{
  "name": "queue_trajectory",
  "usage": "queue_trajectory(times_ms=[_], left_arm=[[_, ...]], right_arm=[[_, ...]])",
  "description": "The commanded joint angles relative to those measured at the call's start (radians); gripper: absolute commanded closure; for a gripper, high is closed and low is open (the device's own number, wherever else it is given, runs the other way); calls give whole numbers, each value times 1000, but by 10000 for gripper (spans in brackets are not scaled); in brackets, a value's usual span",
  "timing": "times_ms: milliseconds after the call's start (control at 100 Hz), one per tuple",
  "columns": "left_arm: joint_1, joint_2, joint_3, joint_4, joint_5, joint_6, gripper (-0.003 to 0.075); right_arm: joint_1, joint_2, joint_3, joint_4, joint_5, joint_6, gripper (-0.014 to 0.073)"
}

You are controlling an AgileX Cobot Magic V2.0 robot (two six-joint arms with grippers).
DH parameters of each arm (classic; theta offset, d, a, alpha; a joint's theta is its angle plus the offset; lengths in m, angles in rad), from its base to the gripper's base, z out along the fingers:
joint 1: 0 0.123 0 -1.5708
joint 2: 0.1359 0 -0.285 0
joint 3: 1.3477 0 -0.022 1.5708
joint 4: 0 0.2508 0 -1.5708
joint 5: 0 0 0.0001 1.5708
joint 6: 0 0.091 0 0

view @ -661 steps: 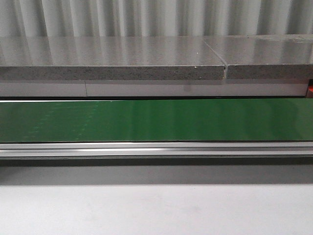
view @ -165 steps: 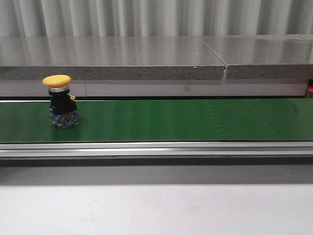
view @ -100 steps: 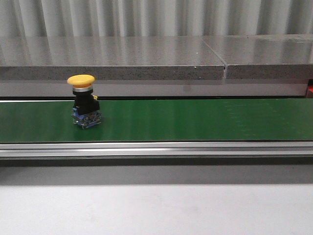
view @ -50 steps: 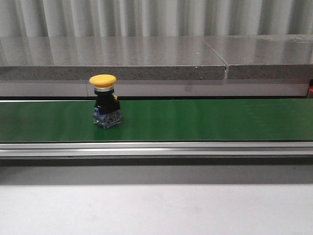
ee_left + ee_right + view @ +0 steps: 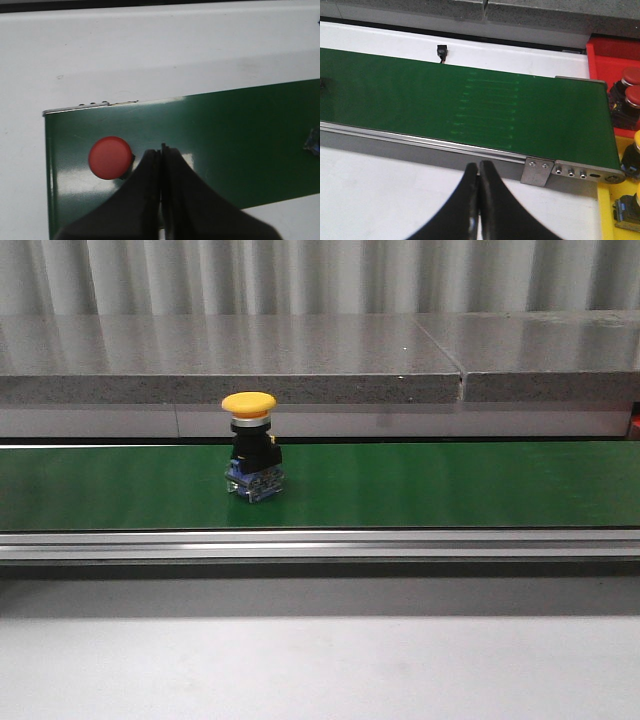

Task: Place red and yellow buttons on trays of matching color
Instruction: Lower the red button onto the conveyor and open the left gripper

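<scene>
With its fingers pressed together and holding nothing, the left end effector (image 5: 160,150) hovers over the green conveyor belt (image 5: 225,145), just beside a red button (image 5: 110,157) standing there; the right end effector (image 5: 479,167) is likewise pinched closed over the white table (image 5: 380,195) near the belt's end, where a red tray (image 5: 615,52) and a yellow tray (image 5: 620,150) hold buttons, while a yellow button (image 5: 252,460) stands upright mid-belt
</scene>
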Motion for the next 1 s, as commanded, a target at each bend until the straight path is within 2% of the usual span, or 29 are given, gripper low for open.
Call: queue_trajectory(times_ms=[0,160,340,750,990], left_arm=[[-60,-86,49,-31,-102,40,741],[-154,-200,202,-29,-246,44,741],[-213,-334,381,-28,-377,68,741],[-232,-709,648,-62,-381,68,741],[-232,-836,677,-62,-374,68,741]], right_arm=[[0,8,-27,10,-66,-5,660],[0,8,-27,10,-66,-5,660],[0,8,-27,13,-66,-5,660],[12,15,-31,28,-58,-5,660],[136,158,-131,24,-34,-5,660]])
